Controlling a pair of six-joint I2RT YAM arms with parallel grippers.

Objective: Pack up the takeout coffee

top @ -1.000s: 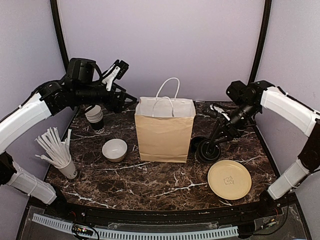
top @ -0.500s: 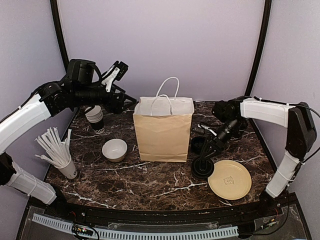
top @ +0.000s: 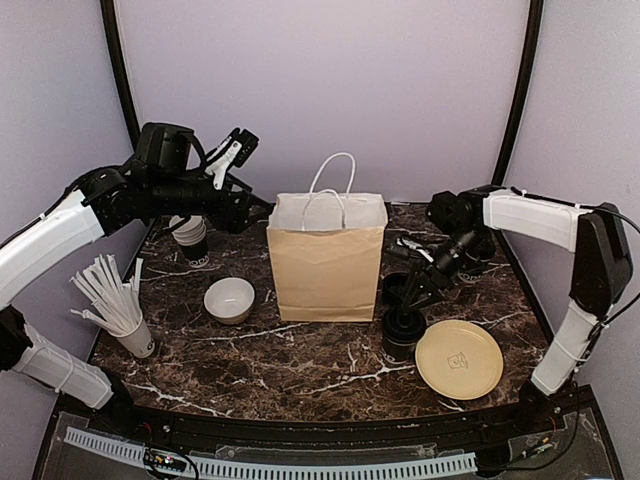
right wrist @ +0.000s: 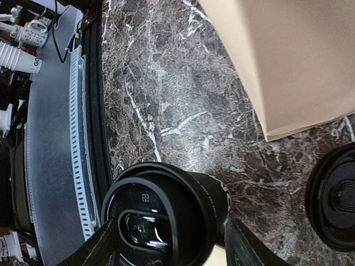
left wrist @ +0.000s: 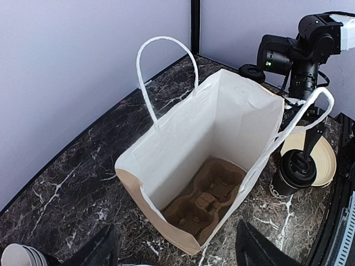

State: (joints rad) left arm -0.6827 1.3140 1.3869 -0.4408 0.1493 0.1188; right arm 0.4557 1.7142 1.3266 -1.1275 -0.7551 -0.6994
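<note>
Black lidded paper cup shifted nearer, upright between brown paper bag and round tan plate; right end effector straddles it, grip unclear; left end effector open; only left wrist shows moulded pulp tray inside.

Illegible white lettering on coffee cup

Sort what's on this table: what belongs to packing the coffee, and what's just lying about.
For the job:
- lidded black cup
- paper bag
- cardboard cup carrier inside the bag

Lying about:
- white bowl
- yellow plate
- cup of straws
- lidless cup stack
- black lid stack
</note>
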